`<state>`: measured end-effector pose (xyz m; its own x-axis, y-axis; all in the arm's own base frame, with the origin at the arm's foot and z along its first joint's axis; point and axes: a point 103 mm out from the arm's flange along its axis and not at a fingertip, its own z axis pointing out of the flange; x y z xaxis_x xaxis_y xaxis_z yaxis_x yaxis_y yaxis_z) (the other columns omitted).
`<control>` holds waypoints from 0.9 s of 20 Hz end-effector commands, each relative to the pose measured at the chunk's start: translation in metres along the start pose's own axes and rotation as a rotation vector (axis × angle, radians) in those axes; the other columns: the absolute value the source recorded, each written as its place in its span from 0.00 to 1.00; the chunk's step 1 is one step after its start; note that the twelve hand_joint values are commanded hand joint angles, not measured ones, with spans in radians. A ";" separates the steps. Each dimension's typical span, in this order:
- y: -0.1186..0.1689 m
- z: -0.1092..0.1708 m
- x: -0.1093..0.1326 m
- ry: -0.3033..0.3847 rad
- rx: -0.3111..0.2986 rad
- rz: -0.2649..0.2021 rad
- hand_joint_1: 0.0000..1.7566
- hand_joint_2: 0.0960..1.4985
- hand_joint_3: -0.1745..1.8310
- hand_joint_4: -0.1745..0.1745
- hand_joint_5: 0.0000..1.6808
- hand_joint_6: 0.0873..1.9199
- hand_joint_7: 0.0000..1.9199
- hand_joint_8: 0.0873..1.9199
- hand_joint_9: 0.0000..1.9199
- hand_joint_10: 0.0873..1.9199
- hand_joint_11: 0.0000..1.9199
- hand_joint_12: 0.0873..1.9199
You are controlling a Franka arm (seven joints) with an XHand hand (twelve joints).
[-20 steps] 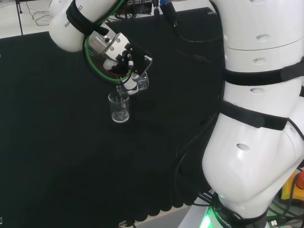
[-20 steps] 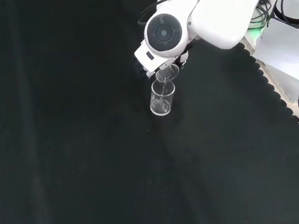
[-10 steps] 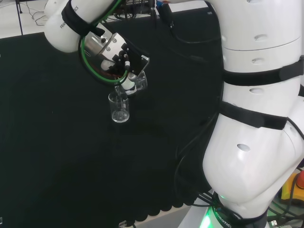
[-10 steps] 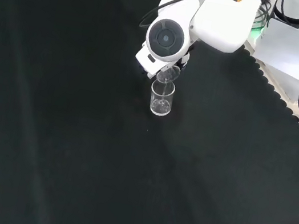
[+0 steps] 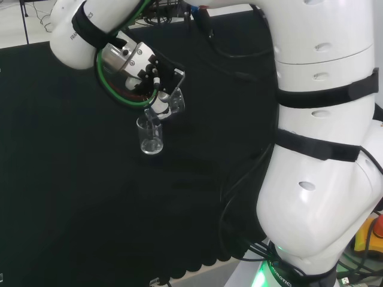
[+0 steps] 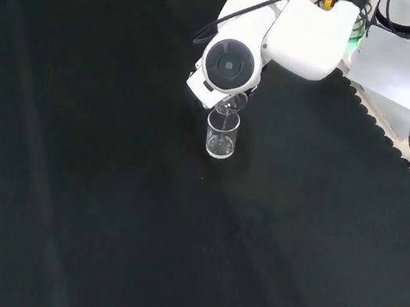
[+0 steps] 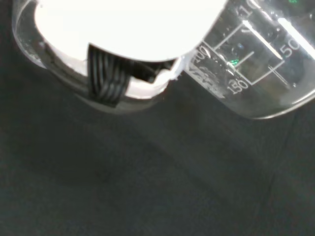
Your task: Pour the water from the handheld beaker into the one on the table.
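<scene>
Black cloth (image 6: 104,183) covered your bench. Your hand (image 5: 157,78) had its fingers curled round the tilted handheld beaker (image 5: 170,101), lip just above the standing beaker (image 5: 150,136) below them, so water would fall inside.

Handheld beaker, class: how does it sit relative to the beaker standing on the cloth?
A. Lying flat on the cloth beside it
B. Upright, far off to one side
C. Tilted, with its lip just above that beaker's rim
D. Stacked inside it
C: in the head view the handheld beaker, held in the hand, is tipped, with its lip over the rim of the standing beaker; the front view agrees.
</scene>
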<state>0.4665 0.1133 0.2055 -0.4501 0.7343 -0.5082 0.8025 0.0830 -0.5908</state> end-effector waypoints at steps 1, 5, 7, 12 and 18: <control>-0.003 -0.027 0.029 -0.048 0.041 0.028 0.75 0.37 0.42 0.00 0.79 0.24 0.73 0.22 0.91 0.11 0.70 0.30; -0.001 -0.012 0.015 -0.030 0.042 0.018 0.75 0.37 0.42 0.00 0.79 0.24 0.73 0.22 0.91 0.11 0.70 0.30; 0.000 -0.009 0.013 -0.026 0.051 0.019 0.75 0.37 0.42 0.00 0.79 0.24 0.73 0.22 0.91 0.11 0.70 0.30; 0.000 -0.010 0.012 -0.035 0.062 0.024 0.75 0.37 0.42 0.00 0.79 0.24 0.73 0.22 0.91 0.12 0.70 0.30; -0.002 -0.026 0.028 -0.042 0.067 0.029 0.75 0.37 0.42 0.00 0.79 0.24 0.73 0.22 0.91 0.12 0.70 0.30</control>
<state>0.4649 0.1384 0.2077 -0.4438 0.7072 -0.5504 0.7895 0.0181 -0.6135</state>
